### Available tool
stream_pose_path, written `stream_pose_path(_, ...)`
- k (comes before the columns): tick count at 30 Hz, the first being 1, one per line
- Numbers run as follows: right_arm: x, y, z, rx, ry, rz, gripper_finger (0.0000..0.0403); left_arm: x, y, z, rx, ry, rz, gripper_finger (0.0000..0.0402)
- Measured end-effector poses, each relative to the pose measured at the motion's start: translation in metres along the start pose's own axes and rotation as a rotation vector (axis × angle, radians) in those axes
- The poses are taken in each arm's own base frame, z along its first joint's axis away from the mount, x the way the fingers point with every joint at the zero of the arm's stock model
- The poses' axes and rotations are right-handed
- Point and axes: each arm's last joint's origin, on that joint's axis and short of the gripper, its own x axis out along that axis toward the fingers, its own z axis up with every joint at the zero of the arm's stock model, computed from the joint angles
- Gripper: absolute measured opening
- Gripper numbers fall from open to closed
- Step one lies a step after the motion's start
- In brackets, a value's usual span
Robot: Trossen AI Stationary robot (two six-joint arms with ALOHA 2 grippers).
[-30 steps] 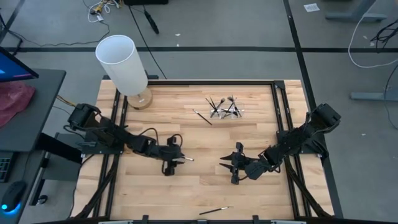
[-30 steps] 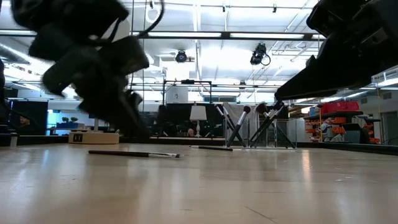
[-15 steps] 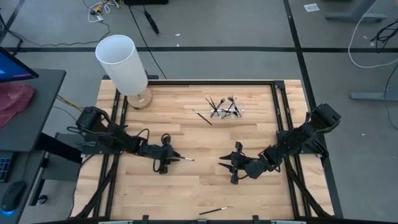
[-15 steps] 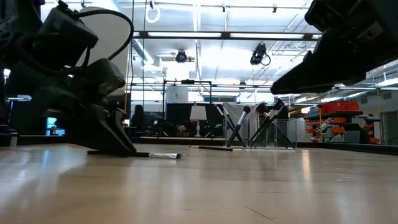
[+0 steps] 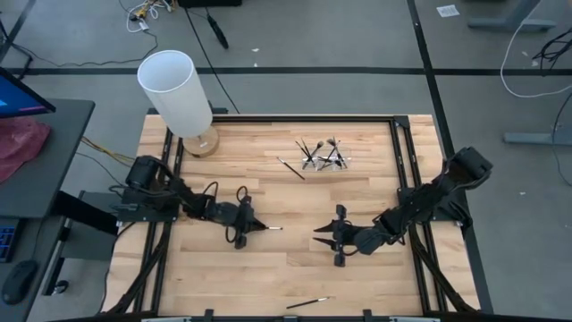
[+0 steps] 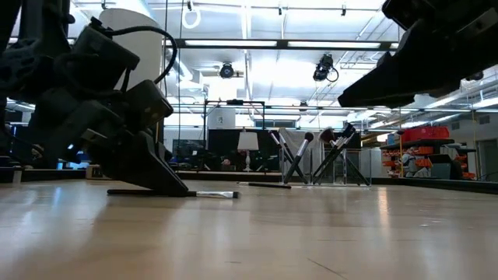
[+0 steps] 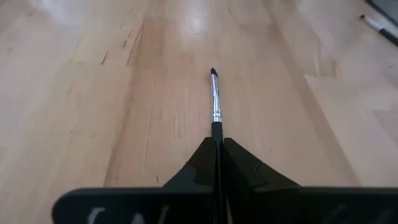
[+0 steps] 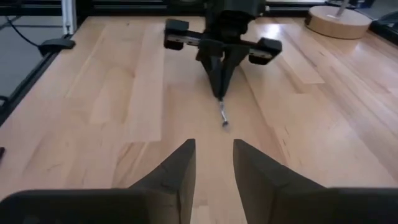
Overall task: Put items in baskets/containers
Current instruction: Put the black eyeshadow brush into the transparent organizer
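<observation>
Lamp [image 5: 178,95] stands at table corner; stray brush [image 5: 308,303] near front edge.

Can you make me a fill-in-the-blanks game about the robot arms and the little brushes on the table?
1. The left gripper is shut on a ____.
2. The right gripper's fingers are ____.
3. The tall white cylinder stands on a round ____ base.
4. One loose brush lies by the table's ____ edge.

Missing words: brush; open; wooden; near
</observation>
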Motion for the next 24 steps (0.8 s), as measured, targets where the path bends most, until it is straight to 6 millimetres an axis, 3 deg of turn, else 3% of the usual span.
stream_pose_path(14, 0.001, -0.008, 0.005, 0.042, -0.003, -0.028, 0.011, 0.001, 0.006, 0.03, -0.093, -0.274, 0.012, 0.0012)
stream_pose_path(24, 0.023, -0.031, -0.002, 0.162, 0.009, -0.162, 0.012, 0.018, -0.006, 0.082, -0.042, -0.495, 0.006, 0.0012)
